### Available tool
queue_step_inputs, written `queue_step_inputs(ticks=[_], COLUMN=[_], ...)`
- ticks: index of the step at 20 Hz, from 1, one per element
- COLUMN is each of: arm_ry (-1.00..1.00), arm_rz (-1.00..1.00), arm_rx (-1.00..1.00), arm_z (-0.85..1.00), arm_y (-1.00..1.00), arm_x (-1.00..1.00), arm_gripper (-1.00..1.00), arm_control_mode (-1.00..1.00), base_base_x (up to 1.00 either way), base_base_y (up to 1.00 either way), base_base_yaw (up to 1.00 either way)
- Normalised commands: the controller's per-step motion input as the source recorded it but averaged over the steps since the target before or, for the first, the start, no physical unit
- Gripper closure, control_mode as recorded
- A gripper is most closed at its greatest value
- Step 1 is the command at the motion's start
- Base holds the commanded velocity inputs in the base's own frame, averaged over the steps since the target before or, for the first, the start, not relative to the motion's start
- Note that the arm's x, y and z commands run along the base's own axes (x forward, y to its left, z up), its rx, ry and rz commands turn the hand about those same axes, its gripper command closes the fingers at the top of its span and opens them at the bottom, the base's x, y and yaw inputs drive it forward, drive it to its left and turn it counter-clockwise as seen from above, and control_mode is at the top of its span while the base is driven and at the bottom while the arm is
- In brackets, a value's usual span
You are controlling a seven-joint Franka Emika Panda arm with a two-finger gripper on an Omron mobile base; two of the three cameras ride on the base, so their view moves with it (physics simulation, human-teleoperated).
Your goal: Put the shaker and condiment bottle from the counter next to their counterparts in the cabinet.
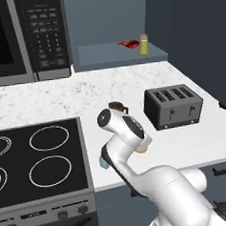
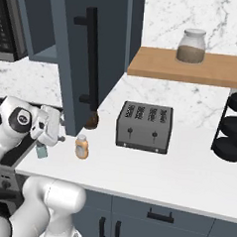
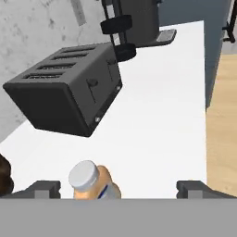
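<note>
While the gripper hangs with fingers spread wide, the upright condiment bottle stands on the counter between them, toward seven o'clock of centre.

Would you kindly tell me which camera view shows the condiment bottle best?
The right base view: the condiment bottle stands whole and upright on the counter, left of the toaster. The hand view cuts it off at the bottom edge, showing only its white cap and shoulder. In the left base view the arm hides nearly all of it.
</note>
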Motion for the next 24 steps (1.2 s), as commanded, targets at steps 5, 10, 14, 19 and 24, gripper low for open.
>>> queue_step_inputs(ticks=[5, 10, 14, 19, 24], arm_ry=[0.0, 0.0, 0.0, 0.0, 0.02], arm_rz=[-0.38, -0.04, 0.0, 0.0, 0.0], arm_rx=[-0.07, -0.01, 0.0, 0.0, 0.0], arm_z=[-0.18, -0.11, -0.3, -0.46, -0.12], arm_y=[0.06, 0.0, -0.05, -0.06, -0.04], arm_x=[0.25, 0.12, 0.1, 0.0, 0.15], arm_gripper=[-1.0, -1.0, -1.0, -1.0, -1.0], arm_control_mode=[-1.0, -1.0, -1.0, -1.0, -1.0], base_base_x=[0.0, 0.0, 0.0, 0.0, 0.0], base_base_y=[0.0, 0.0, 0.0, 0.0, 0.0], base_base_yaw=[0.0, 0.0, 0.0, 0.0, 0.0])
